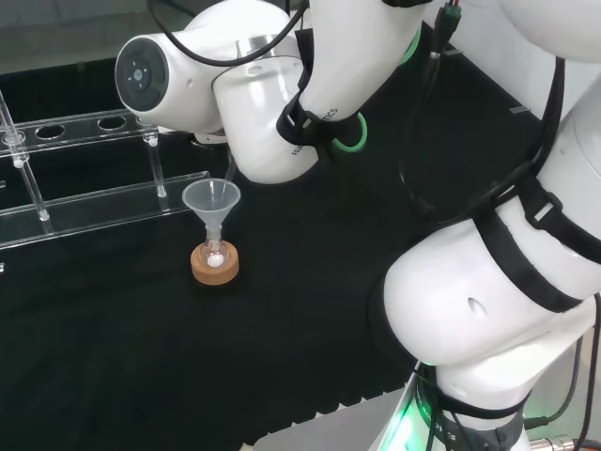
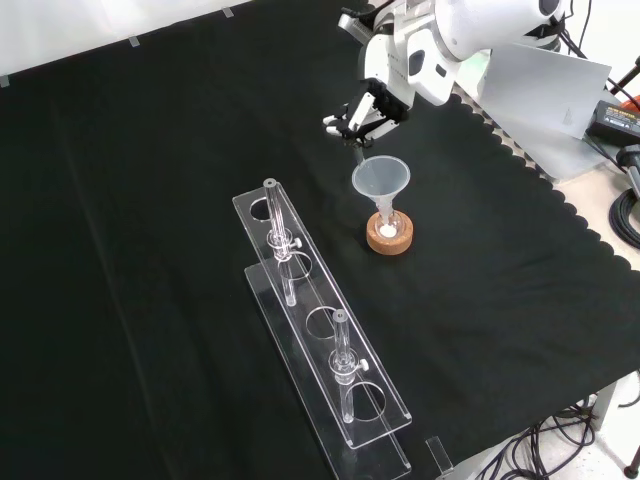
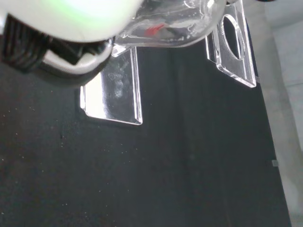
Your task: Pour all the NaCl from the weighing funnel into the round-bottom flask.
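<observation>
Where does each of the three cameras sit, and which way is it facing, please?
Head view: behind and above the arm's base, looking over the white arm links at the funnel on the cork ring.
Front view: in front, looking down on the cloth; the hand enters from the top.
Wrist view: at the wrist, looking past a blurred white hand part at the clear rack.
Head and front views share the funnel, ring and rack.
</observation>
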`<state>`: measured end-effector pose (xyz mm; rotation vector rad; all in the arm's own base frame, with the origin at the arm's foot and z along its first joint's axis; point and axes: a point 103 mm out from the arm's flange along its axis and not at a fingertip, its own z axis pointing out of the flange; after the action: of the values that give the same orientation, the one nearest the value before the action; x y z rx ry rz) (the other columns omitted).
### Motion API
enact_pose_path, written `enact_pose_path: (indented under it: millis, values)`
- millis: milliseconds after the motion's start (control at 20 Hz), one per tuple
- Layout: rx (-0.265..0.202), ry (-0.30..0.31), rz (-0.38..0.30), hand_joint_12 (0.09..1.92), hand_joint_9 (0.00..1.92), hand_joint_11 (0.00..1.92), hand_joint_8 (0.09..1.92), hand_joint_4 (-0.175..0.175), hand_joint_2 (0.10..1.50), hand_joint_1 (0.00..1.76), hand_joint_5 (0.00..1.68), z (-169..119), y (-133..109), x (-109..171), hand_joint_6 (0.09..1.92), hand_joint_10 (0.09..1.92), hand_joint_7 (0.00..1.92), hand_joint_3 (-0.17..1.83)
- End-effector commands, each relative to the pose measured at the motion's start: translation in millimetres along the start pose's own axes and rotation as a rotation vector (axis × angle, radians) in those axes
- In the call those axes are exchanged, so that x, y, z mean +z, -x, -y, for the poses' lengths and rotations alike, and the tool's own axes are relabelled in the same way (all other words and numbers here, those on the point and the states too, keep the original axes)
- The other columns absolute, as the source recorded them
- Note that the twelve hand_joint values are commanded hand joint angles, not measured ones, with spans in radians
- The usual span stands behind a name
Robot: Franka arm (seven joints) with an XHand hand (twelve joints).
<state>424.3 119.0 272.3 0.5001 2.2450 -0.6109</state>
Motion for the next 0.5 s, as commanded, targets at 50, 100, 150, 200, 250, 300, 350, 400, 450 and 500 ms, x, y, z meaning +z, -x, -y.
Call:
enact_pose_path:
  millis: [50, 100, 150, 200, 250, 300, 350, 400, 450, 500]
  values:
    - [0.014, 0.002, -0.039, 1.29, 1.48, 0.57, 0.09, 0.175, 0.51, 1.17, 1.63, 0.3, 1.5, -9.1, 0.09, 0.17, 1.75, 0.76]
    - [0.016, 0.001, -0.043, 1.29, 1.48, 0.57, 0.09, 0.175, 0.51, 1.17, 1.63, 0.4, 1.6, -9.4, 0.09, 0.17, 1.75, 0.76]
    - [0.017, 0.001, -0.043, 1.29, 1.48, 0.57, 0.09, 0.175, 0.51, 1.17, 1.63, 0.4, 1.3, -9.4, 0.09, 0.17, 1.75, 0.76]
    - [0.015, 0.001, -0.041, 1.29, 1.48, 0.57, 0.09, 0.175, 0.51, 1.17, 1.63, 0.5, 1.0, -9.5, 0.09, 0.17, 1.75, 0.76]
    - [0.014, 0.002, -0.041, 1.29, 1.47, 0.57, 0.09, 0.175, 0.51, 1.17, 1.63, 0.8, 0.9, -9.6, 0.09, 0.17, 1.75, 0.76]
    - [0.015, 0.001, -0.042, 1.29, 1.47, 0.57, 0.09, 0.175, 0.51, 1.17, 1.63, 0.9, 1.1, -9.6, 0.09, 0.17, 1.75, 0.76]
    - [0.017, -0.001, -0.05, 1.29, 1.47, 0.57, 0.09, 0.175, 0.51, 1.17, 1.63, 1.2, 1.6, -9.4, 0.09, 0.17, 1.75, 0.76]
    - [0.025, -0.005, -0.066, 1.29, 1.47, 0.57, 0.09, 0.175, 0.51, 1.17, 1.63, 1.1, 2.4, -8.8, 0.09, 0.17, 1.75, 0.76]
    - [0.032, -0.01, -0.073, 1.29, 1.47, 0.57, 0.09, 0.175, 0.51, 1.17, 1.63, 1.0, 2.6, -8.1, 0.09, 0.17, 1.75, 0.76]
    - [0.039, -0.007, -0.091, 1.29, 1.47, 0.57, 0.09, 0.175, 0.51, 1.17, 1.63, 1.6, 3.1, -7.0, 0.09, 0.17, 1.75, 0.76]
